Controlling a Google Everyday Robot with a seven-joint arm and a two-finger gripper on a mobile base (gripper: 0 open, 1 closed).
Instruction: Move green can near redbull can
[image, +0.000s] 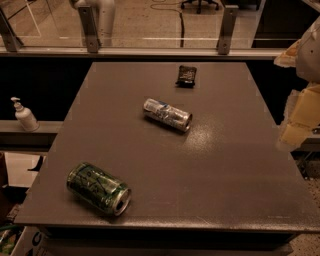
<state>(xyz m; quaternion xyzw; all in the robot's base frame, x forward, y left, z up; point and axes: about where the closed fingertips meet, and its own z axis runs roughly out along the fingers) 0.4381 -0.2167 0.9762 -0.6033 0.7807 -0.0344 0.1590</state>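
While my pincer (299, 120) hangs by the right edge of the table (235, 180), touching no can, I cannot tell how wide it is. I count one green can (98, 188) lying front left, one redbull can (167, 114) lying mid-table, and one black packet (186, 76).

Robot hand (301, 117) at rt edge, pale cream blocky shells, whitish arm (311, 47) above

I was in what looked like an office or lab building. My jaws hung at the right edge of view, just off the counter (225, 190). Beyond them ran a glass railing (160, 25) on metal posts (226, 30), with a wheeled chair base (200, 4) and a floor cable (181, 22) behind it. Far to their left, a pump bottle (24, 116) stood on a ledge (45, 127).
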